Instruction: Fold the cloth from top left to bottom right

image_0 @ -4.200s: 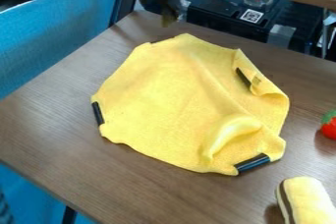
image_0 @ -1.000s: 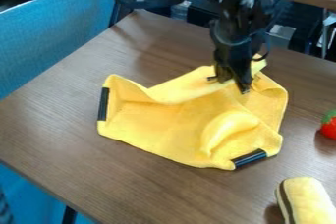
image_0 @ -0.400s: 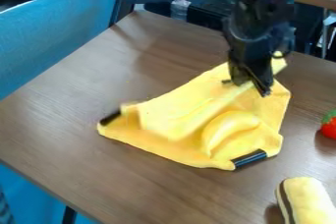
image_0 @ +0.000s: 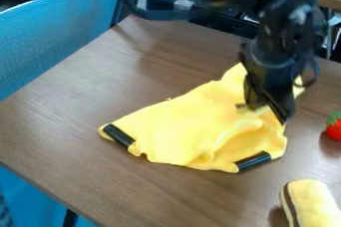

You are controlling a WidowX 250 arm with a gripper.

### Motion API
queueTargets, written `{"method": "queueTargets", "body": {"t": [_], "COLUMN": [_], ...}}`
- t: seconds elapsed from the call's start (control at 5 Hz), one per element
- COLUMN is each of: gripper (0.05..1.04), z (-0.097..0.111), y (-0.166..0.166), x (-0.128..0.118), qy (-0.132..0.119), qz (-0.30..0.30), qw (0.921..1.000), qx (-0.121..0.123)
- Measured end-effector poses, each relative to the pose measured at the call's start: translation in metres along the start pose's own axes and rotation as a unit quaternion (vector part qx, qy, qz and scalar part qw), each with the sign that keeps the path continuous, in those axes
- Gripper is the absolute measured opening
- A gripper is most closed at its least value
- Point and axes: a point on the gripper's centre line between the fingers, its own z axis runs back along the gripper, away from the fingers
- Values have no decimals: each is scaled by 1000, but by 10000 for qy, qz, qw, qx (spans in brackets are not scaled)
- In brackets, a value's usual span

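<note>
The black gripper [image_0: 267, 111] hangs over the right part of the yellow cloth [image_0: 180, 126], its fingers closed on a gathered piece of the fabric. Folded over on itself, the cloth has a slanting upper-left edge that runs from the lower left up to the arm. One black strip lies at its left corner and another at its bottom right corner. Some yellow fabric shows on both sides of the gripper, which hides the part between.
On the brown table [image_0: 67, 101], a red strawberry [image_0: 334, 129] sits at the right edge and a yellow-and-brown plush piece [image_0: 309, 205] at the lower right. A blue cloth screen [image_0: 53, 37] borders the table's left side.
The gripper has come down from the top edge, taken hold of the cloth and moved right and downward. The cloth's upper-left part has folded over, and its left corner has turned over.
</note>
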Motion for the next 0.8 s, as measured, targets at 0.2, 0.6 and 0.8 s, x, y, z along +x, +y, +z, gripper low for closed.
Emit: {"method": "queueTargets", "body": {"t": [0.2, 0.6, 0.8], "gripper": [227, 792, 994], "z": [-4, -10, -11], "y": [-5, -14, -11], "x": [-4, -11, -9], "qy": [157, 346, 490], "qz": [65, 243, 183], "qw": [9999, 9965, 9690], "qx": [-3, -721, -2416]}}
